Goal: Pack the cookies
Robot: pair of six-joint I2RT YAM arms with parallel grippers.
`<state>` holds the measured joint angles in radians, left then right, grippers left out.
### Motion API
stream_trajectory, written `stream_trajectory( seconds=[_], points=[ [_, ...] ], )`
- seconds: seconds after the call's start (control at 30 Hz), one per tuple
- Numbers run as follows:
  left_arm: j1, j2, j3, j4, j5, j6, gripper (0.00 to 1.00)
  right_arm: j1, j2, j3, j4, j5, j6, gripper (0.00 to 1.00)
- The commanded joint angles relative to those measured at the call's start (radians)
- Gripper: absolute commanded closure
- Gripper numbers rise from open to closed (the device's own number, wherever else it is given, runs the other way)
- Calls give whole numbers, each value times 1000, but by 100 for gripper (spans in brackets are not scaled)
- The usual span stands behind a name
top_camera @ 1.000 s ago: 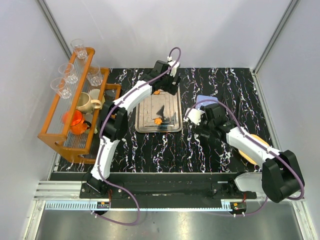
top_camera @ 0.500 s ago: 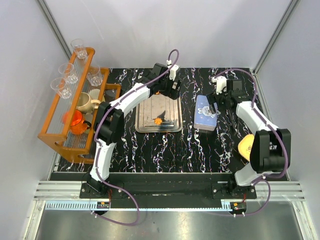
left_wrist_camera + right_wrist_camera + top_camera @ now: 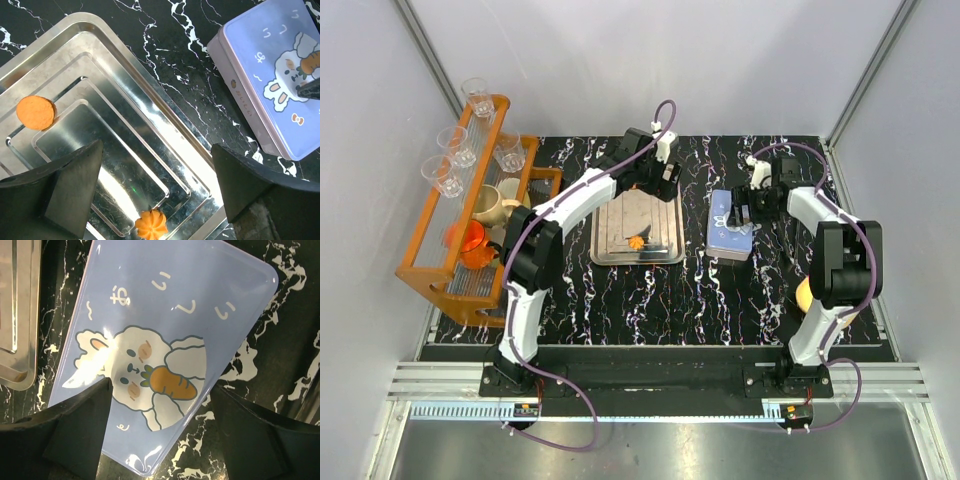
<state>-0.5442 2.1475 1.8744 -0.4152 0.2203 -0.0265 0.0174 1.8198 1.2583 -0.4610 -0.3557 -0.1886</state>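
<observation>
A round orange cookie (image 3: 35,112) and an orange flower-shaped cookie (image 3: 151,225) lie apart on the steel tray (image 3: 150,95). In the top view the flower cookie (image 3: 636,241) sits near the near end of the tray (image 3: 665,250). My left gripper (image 3: 156,152) is open and empty above the tray's far end (image 3: 655,185). A closed blue tin (image 3: 730,225) with a rabbit picture lies right of the tray. My right gripper (image 3: 161,387) is open and empty just above the tin's lid (image 3: 165,305), at its far right end (image 3: 745,207). No pink cookie is in view.
An orange rack (image 3: 470,215) with glasses and mugs stands at the left. A yellow-orange lump (image 3: 805,296) lies at the right, partly behind my right arm. Grey walls close in the black marbled table (image 3: 620,300) at the back and sides.
My right arm has moved from over the tin's near side to over its far end, uncovering the tin. My left gripper has barely moved.
</observation>
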Motion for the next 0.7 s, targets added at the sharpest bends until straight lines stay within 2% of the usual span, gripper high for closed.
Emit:
stream_trajectory(
  seconds=[0.0,0.67],
  points=[
    [1,-95,-30,69,-4,19,7,-7,39,72,9,-81,25,13],
    [15,-146,-124,110,-21,39,7,-7,176,190,18,-135,18,16]
  ],
)
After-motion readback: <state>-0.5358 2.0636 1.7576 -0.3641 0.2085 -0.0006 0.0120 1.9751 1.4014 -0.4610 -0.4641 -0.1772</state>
